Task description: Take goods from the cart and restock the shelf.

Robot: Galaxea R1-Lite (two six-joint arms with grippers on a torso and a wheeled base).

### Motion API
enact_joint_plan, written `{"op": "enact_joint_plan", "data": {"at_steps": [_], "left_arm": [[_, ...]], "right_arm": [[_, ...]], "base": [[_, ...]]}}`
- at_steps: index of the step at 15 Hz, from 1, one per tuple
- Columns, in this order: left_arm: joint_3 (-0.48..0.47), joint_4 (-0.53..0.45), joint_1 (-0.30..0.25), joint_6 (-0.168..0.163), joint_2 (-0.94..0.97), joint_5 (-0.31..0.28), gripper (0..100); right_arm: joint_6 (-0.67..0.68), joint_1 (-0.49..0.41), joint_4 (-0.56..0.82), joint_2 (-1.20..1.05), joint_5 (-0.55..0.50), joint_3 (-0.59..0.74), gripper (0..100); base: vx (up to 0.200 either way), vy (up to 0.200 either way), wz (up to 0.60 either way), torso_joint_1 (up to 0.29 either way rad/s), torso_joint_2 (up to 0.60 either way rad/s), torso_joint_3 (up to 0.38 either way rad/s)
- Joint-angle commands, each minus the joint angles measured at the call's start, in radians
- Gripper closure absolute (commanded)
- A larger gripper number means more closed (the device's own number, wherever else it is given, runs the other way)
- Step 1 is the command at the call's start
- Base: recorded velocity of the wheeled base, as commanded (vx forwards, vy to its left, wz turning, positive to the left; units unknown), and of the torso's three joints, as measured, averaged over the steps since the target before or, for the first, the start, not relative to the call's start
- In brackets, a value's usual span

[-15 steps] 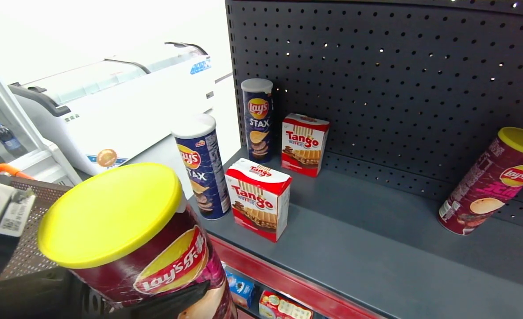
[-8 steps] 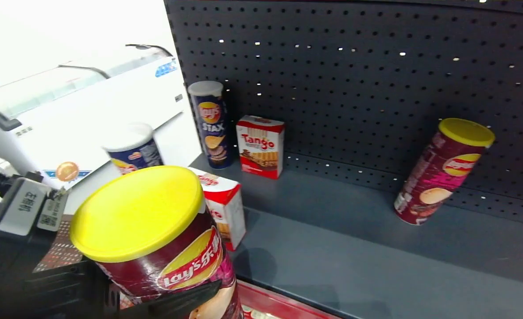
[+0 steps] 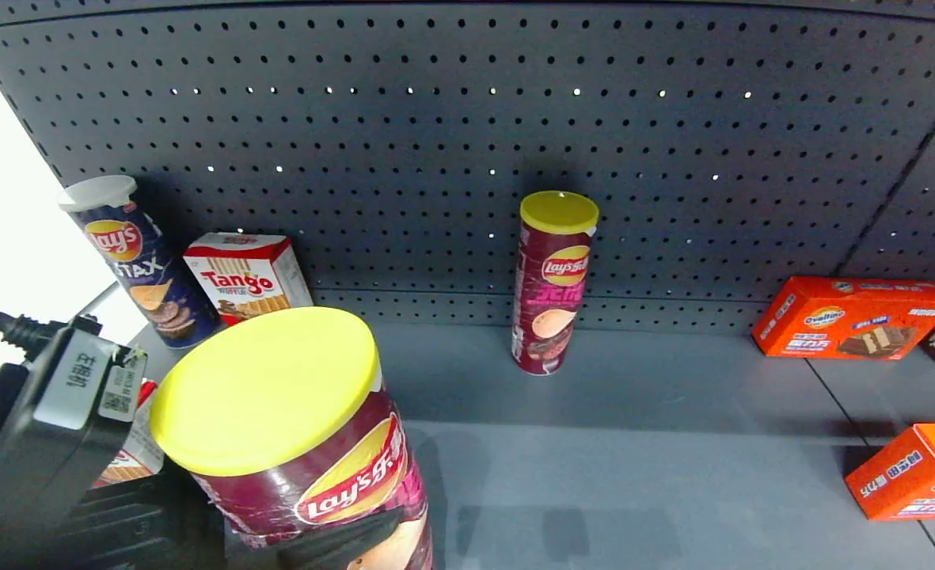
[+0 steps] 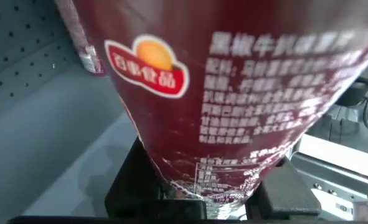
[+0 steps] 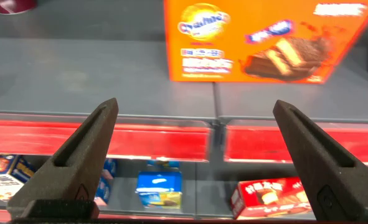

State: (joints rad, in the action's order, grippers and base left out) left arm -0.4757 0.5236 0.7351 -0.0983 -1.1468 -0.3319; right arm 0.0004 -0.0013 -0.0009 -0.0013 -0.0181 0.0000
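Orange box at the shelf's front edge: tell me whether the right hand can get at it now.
Probably yes: the right hand is open, facing the orange box, with only bare shelf between them.

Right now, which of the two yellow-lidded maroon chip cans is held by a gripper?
The near can, clamped in the left gripper. The other can stands upright and free on the shelf by the pegboard.

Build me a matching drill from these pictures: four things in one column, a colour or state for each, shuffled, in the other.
1. blue can
2. wafer box
3. left gripper
4. right gripper

a. open
b. shut on a maroon can
c. has a white lid
d. red and white

Pairs: 1-c, 2-d, 3-b, 4-a
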Motion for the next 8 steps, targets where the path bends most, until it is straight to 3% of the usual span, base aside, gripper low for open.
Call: {"op": "enact_joint_plan", "data": {"at_steps": [1,8], "left_arm": [[0.002,-0.001,-0.003,0.002,0.002,0.001,100],[0.009,-0.004,-0.006,0.002,0.002,0.001,100]], "right_arm": [[0.0,0.0,-0.001,0.001,0.001,0.0,0],[-0.002,0.0,-0.001,0.001,0.001,0.0,0]], "base": [[0.0,0.0,0.0,0.0,0.0,0.0],[0.0,0.0,0.0,0.0,0.0,0.0]]}}
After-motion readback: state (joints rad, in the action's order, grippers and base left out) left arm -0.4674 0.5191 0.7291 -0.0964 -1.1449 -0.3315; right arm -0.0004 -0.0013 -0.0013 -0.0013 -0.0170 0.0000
